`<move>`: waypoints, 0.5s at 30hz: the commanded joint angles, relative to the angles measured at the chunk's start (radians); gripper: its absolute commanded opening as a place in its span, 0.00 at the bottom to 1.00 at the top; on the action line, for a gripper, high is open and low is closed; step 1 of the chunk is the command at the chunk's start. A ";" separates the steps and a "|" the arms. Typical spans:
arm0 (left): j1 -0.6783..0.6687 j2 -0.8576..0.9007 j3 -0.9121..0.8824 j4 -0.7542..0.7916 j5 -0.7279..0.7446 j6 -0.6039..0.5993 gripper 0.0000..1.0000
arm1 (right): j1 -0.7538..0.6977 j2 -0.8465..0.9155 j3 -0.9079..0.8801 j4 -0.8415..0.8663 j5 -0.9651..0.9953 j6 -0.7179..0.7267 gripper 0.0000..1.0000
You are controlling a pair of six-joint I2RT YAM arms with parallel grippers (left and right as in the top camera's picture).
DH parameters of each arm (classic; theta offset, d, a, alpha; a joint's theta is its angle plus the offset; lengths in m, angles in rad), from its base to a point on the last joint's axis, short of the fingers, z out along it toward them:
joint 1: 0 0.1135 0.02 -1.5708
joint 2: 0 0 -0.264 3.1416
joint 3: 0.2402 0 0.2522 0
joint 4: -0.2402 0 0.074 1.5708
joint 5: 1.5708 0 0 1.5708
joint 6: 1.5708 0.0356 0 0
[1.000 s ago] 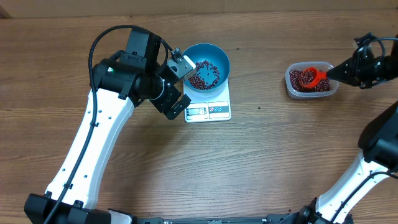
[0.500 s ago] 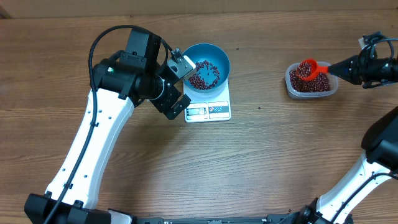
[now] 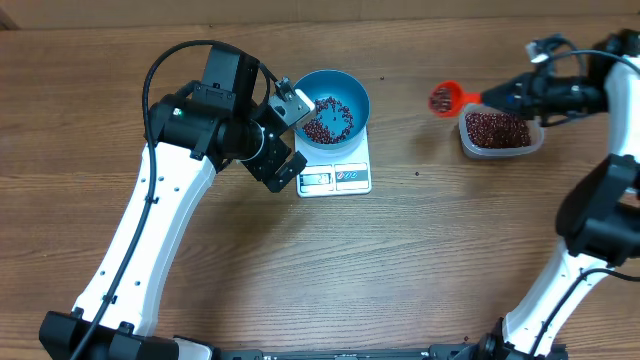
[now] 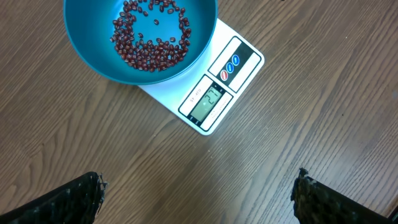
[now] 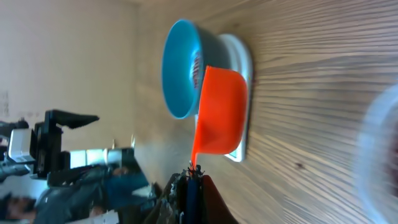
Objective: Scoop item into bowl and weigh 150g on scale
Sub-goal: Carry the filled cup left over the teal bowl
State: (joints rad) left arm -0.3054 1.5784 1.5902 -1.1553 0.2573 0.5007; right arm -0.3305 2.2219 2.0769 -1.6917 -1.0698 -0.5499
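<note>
**Loaded scoop held between tub and bowl**

Your right hand (image 3: pixel 508 95) is clamped tight on the handle of a red scoop (image 3: pixel 466 97) carrying beans (image 3: pixel 440 99). It is above the worktop (image 3: pixel 400 260), just left of the clear tub (image 3: pixel 464 130). The blue bowl (image 4: pixel 87 37) sits on the white scale (image 4: pixel 245 59) with more beans inside. Your left hand (image 4: pixel 199 202) gapes wide and empty beside the scale. The display seems to show digits, too small to read.

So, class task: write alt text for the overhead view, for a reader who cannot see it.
The right gripper holds a red scoop of beans over the table, between the tub and the blue bowl on the scale. The left gripper hovers open beside the bowl, which already holds some beans.
</note>
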 commanded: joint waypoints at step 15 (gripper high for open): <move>0.004 0.006 -0.006 0.000 0.002 0.016 1.00 | 0.245 0.011 0.003 0.092 -0.106 0.095 0.04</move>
State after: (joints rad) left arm -0.3050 1.5784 1.5902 -1.1553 0.2573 0.5007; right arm -0.1120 2.2230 2.0769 -1.6135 -1.1439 -0.4969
